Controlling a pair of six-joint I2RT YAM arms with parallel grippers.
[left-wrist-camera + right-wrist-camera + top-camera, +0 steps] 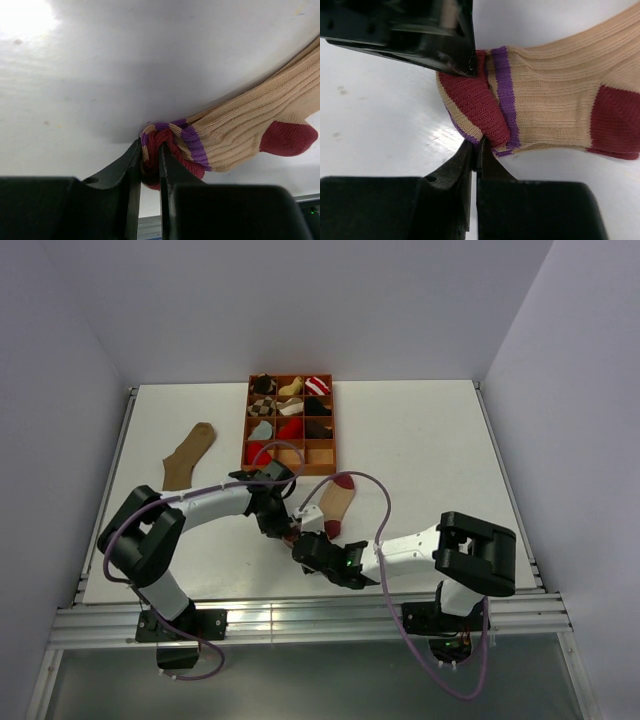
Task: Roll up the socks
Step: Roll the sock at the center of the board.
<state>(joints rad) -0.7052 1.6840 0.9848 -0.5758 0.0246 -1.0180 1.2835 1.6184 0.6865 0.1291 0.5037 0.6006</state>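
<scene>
A beige sock [335, 502] with maroon toe and heel and purple stripes lies in the middle of the table, its near end rolled up. My left gripper [287, 528] is shut on the rolled end [150, 145]; the sock's body [240, 127] stretches away to the right. My right gripper [302, 546] is shut on the lower edge of the same roll [475, 107], with its fingertips [481, 150] pinching the fabric. The left gripper's fingers [420, 35] show at the roll's top. A plain brown sock [190, 455] lies flat at the far left. No loose red sock shows.
An orange compartment tray [322, 468] stands at the back centre with several small sock bundles in it. The two arms meet close together near the table's front edge. White walls enclose the table on three sides.
</scene>
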